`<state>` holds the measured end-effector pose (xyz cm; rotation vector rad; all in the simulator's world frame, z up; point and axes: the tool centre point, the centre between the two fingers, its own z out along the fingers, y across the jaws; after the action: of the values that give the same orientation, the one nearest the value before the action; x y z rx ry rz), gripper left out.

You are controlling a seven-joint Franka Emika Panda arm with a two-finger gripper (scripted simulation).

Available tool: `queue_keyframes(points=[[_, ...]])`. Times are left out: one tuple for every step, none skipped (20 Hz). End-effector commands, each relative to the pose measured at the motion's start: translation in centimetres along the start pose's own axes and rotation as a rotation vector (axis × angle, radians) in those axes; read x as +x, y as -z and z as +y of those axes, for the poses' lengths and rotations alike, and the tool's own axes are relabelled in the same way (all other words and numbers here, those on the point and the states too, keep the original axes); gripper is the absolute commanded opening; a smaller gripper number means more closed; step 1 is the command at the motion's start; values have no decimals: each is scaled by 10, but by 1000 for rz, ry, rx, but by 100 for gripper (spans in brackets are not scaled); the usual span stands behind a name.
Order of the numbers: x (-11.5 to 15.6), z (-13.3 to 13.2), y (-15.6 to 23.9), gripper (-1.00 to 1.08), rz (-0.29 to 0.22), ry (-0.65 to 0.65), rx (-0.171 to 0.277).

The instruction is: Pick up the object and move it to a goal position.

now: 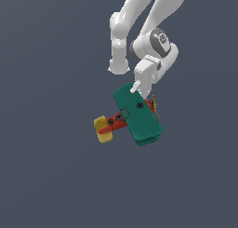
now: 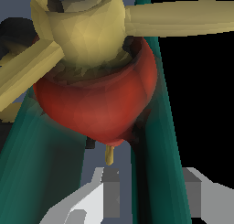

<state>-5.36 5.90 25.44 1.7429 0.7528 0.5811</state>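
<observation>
The object (image 1: 138, 114) is a small toy biplane with broad teal-green wings, a red-orange body, a yellow tail (image 1: 103, 129) and a tan propeller. My gripper (image 1: 136, 89) comes down onto the far end of the upper wing and is shut on it. In the wrist view the propeller (image 2: 87, 26) and red nose (image 2: 98, 99) fill the picture. A teal wing edge (image 2: 162, 173) runs between my two grey fingers (image 2: 109, 191), with the gripper (image 2: 151, 195) closed around it. Whether the plane touches the floor cannot be told.
A plain dark grey-blue floor (image 1: 46, 176) stretches all around. The white arm (image 1: 139, 17) reaches in from the back of the exterior view. No other object or marker shows.
</observation>
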Motion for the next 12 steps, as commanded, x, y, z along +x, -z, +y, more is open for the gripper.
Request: queue_keyframes(points=[[1, 25, 14, -100, -1, -2, 1], [1, 34, 20, -100, -1, -2, 1], [1, 44, 26, -100, -1, -2, 1], [2, 53, 32, -100, -1, -2, 1], [2, 63, 38, -100, -1, -3, 1], [3, 72, 43, -100, -1, -3, 1], [3, 81, 49, -100, -1, -3, 0], [4, 89, 54, -100, -1, -2, 0], [4, 97, 58, -100, 0, -2, -1], [5, 104, 63, -100, 0, -2, -1], [6, 111, 67, -100, 0, -2, -2], [6, 118, 71, -100, 0, -1, -3]])
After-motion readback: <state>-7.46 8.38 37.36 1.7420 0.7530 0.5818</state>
